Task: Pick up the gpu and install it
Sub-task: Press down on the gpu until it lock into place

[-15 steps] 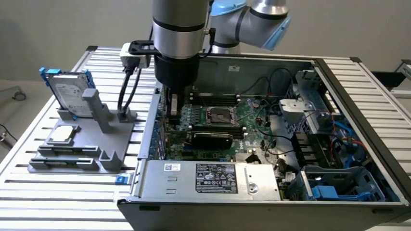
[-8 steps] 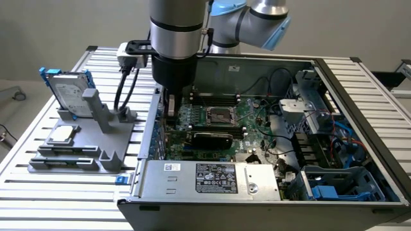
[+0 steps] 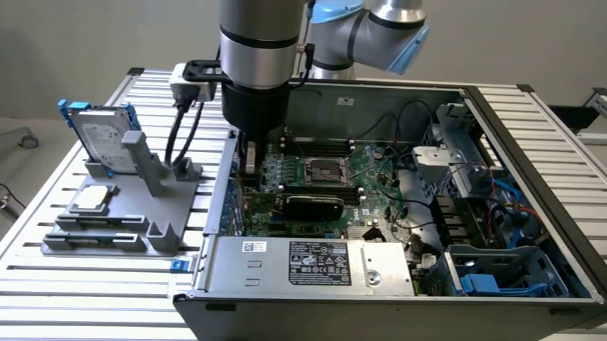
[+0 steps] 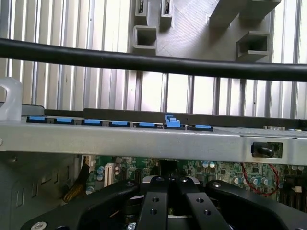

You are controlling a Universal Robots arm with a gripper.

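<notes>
The gpu (image 3: pixel 314 206) sits inside the open computer case on the green motherboard (image 3: pixel 374 181), just below the processor socket. Its black shroud faces up. My gripper (image 3: pixel 249 170) reaches down into the case beside the case's left wall, a little to the exterior view's left of the gpu and above the board. In the wrist view my gripper (image 4: pixel 168 184) has its black fingers (image 4: pixel 154 201) drawn together, and I make out nothing held between them. Beyond the fingertips lie the motherboard (image 4: pixel 225 172) and the case's metal wall (image 4: pixel 144 139).
On the exterior view's left a grey parts stand (image 3: pixel 124 206) holds a silver hard drive in a blue frame (image 3: pixel 99 135) and a small square processor chip (image 3: pixel 93 199). A power supply (image 3: pixel 313 263) fills the case's front. Cables and blue drive bays (image 3: pixel 502 273) crowd its right side. A black cable (image 4: pixel 153 62) crosses the wrist view.
</notes>
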